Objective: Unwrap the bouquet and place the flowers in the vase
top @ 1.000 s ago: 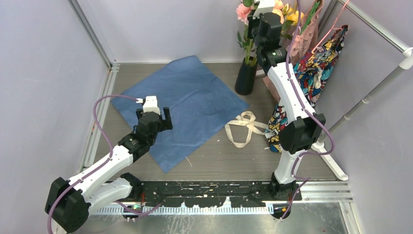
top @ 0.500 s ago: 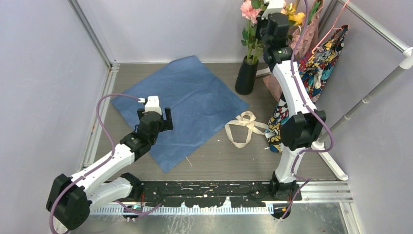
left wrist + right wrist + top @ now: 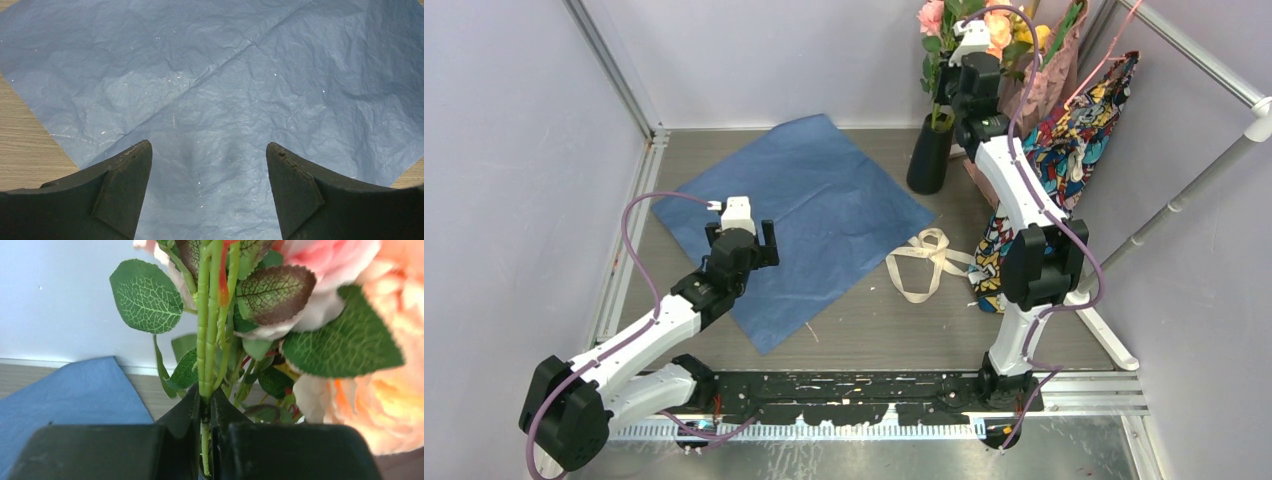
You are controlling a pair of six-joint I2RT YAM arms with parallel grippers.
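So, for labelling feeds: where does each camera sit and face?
Top external: above, behind the robot, looking down; left arm, right arm show.
Left wrist: faces down at the crumpled blue paper sheet; open left tool shows.
Right wrist: faces green flower stems, pinched in its shut right tool.
Shared: all three show the blue paper.

Robot test cell in a lab. A wood-grain counter (image 3: 854,320) is boxed in by plain pale lilac walls (image 3: 514,150), with bare aluminium frame rails (image 3: 619,75) rising at its far corners. Along the counter's near edge, a black mounting rail (image 3: 854,385) carries a left arm (image 3: 639,340) and a right arm (image 3: 1009,185), both white and black, with purple cables (image 3: 623,245) looped along them.
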